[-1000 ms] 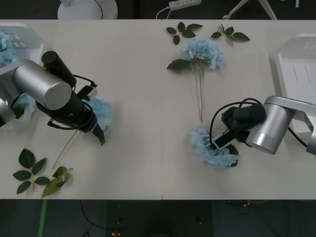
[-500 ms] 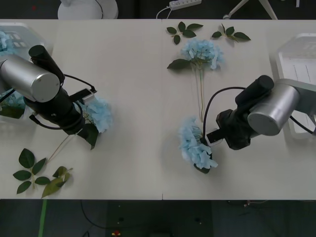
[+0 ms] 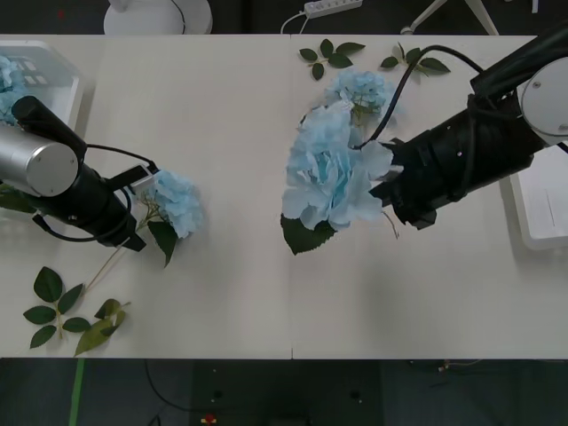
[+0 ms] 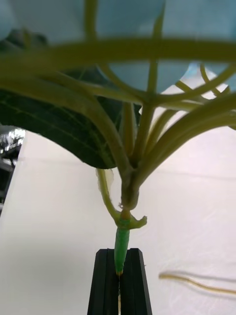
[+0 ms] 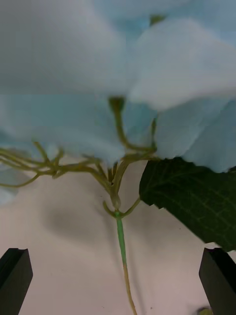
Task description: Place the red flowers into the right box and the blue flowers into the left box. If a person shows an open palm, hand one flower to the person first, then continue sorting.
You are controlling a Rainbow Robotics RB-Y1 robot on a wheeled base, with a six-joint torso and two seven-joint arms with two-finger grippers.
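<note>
My right gripper (image 3: 388, 185) is raised above the table's middle, its black fingers (image 4: 105, 280) shut on the green stalk of a blue flower (image 3: 330, 170) (image 4: 121, 236) that hangs large before the camera. Behind it another blue flower (image 3: 364, 87) lies on the table. My left gripper (image 3: 139, 229) (image 5: 118, 283) stands open low over the stalk of a third blue flower (image 3: 177, 202) (image 5: 120, 236) lying left of centre. The left box (image 3: 64, 64) at the far left holds blue flowers (image 3: 9, 75). The right box (image 3: 543, 213) sits at the right edge. The red flowers are out of view.
Loose green leaf sprigs lie at the front left (image 3: 60, 312) and at the back (image 3: 328, 55) (image 3: 414, 60). A white power strip (image 3: 332, 7) lies beyond the table's far edge.
My right arm has lifted its blue flower from the table's front up and back towards the camera. My left arm has drawn back to the left, leaving its flower on the table.
</note>
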